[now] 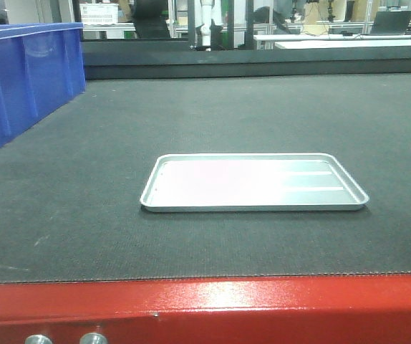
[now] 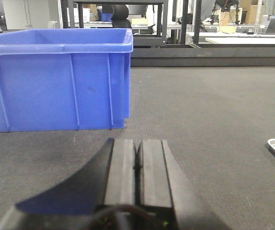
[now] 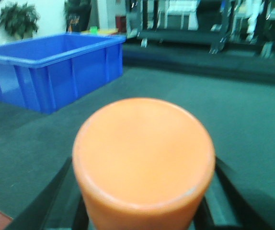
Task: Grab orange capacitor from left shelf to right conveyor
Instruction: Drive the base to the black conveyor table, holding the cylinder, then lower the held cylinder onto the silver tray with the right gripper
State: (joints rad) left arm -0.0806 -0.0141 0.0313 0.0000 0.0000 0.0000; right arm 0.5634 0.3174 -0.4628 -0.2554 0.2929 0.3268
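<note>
You can read no text: the capacitor (image 3: 143, 153) shows only its blank top; print on the white panel (image 1: 99, 12) behind the bin (image 1: 19, 79) is too small.

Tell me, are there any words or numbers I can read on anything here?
No text here can be read.
The white sign far at the back: rows of print, too small to read.
The orange capacitor: only its blank flat top shows.

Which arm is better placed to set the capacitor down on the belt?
Right. Its jaws grip the orange capacitor over the conveyor belt. The left jaws are shut and empty, near the blue bin.
</note>
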